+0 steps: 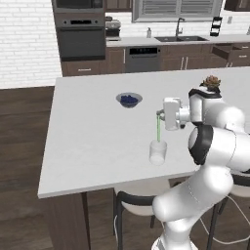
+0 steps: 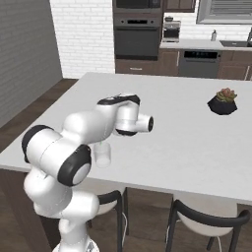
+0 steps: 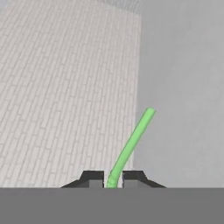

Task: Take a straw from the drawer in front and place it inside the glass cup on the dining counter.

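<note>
The wide white worktop (image 1: 88, 132) lies before the brick wall and oven. The tool (image 1: 158, 115) is clamped on the straw (image 1: 158, 129), which hangs upright with its lower end at the rim of the glass cup (image 1: 157, 152) near the worktop's front edge; a bowl (image 1: 129, 100) stands well apart.

A white brick wall (image 1: 27, 39) fills the upper left, above a dark wooden floor (image 1: 22, 146). A built-in oven (image 1: 80, 36) stands at top centre, a dishwasher (image 1: 142, 59) and sink (image 1: 178, 38) to its right under a window (image 1: 176, 10). Dark stools (image 2: 206, 221) sit at the bottom.
</note>
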### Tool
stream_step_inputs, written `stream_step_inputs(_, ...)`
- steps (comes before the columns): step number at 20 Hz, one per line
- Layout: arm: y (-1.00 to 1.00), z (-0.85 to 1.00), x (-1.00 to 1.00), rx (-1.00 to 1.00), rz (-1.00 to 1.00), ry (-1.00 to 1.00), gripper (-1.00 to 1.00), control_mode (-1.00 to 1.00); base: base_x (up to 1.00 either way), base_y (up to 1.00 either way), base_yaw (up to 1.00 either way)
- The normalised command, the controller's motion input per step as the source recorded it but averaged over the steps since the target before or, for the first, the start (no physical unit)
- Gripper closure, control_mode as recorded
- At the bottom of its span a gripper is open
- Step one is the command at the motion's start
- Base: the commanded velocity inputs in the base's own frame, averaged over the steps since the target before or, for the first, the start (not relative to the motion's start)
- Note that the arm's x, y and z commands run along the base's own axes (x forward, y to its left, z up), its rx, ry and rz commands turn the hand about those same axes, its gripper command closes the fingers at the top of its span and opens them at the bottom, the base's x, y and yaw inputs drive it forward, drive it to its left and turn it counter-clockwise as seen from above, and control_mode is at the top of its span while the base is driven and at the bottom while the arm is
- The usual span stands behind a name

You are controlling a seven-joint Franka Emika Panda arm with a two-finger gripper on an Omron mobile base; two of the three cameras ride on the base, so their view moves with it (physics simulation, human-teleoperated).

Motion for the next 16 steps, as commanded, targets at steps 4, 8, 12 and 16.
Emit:
stream_step_inputs(4,0.0,-0.27,0.34,0.0,0.0,0.0,1.0,-1.0,0.0,0.0,0.0)
stream_step_inputs(8,0.0,-0.26,0.38,0.0,0.0,0.0,1.0,-1.0,0.0,0.0,0.0)
stream_step_inputs(12,0.0,-0.26,0.41,0.0,0.0,0.0,1.0,-1.0,0.0,0.0,0.0)
stream_step_inputs(16,0.0,-0.33,0.34,0.0,0.0,0.0,1.0,-1.0,0.0,0.0,0.0)
